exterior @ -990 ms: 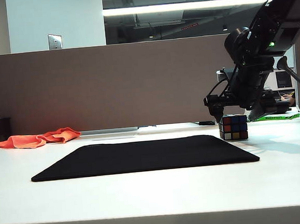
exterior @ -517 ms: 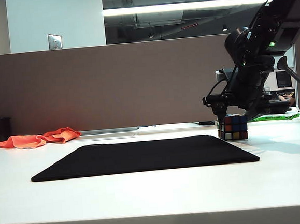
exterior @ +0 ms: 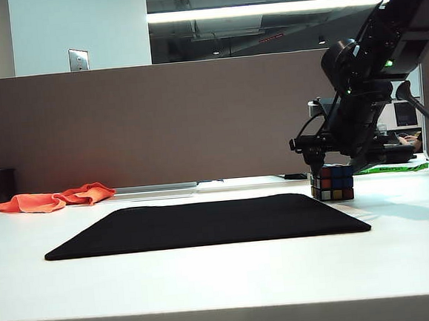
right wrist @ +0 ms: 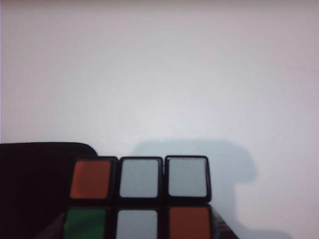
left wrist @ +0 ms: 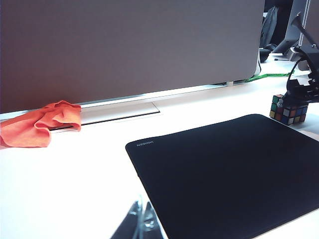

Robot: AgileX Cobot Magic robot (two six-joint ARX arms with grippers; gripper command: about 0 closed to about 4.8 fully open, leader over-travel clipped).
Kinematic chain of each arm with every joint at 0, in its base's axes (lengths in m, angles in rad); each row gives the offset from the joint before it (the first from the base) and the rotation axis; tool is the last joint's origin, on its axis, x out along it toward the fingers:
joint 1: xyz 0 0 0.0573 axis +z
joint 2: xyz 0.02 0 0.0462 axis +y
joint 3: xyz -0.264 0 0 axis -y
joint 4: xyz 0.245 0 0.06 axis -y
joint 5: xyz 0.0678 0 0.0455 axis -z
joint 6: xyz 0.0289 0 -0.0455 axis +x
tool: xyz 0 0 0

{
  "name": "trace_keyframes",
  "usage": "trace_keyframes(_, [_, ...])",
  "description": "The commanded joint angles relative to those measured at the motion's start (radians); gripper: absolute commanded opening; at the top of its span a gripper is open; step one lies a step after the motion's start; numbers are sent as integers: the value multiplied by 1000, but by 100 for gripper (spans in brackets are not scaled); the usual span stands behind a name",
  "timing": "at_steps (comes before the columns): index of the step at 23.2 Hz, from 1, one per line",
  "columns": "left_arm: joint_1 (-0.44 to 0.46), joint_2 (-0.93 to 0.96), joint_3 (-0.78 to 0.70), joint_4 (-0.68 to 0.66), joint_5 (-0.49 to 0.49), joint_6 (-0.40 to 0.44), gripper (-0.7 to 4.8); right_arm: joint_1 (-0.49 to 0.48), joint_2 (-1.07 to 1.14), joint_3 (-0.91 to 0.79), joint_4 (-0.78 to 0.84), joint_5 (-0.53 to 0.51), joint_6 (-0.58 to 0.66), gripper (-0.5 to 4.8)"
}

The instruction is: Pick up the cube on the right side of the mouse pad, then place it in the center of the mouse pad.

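A: Right gripper [exterior: 332, 167], right of frame: jaws clamped on the cube [exterior: 333, 182], which sits just off the mouse pad [exterior: 204, 222].

B: We'd lift straight, then carry to mid-pad. Left gripper [left wrist: 142, 225], bottom edge of its view: jaws shut, empty.

multicoloured cube [exterior: 333, 182] upright just beside black mouse pad [exterior: 204, 222]

The cube [right wrist: 142, 196] is cut off by the right wrist view's edge, hiding the right tool.
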Motion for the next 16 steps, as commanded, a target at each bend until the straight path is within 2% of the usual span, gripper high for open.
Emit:
trace_keyframes(1, [0,1,3,10,3,0,-6,5,-27,5,56,-2,5,304])
trace_keyframes(8, [0,1,3,17,3,0,-6,14,-92,5,57,-91,5,304])
trace_keyframes(16, [0,1,3,20,3,-2,-6,137,-106,5,55,-111,7,304])
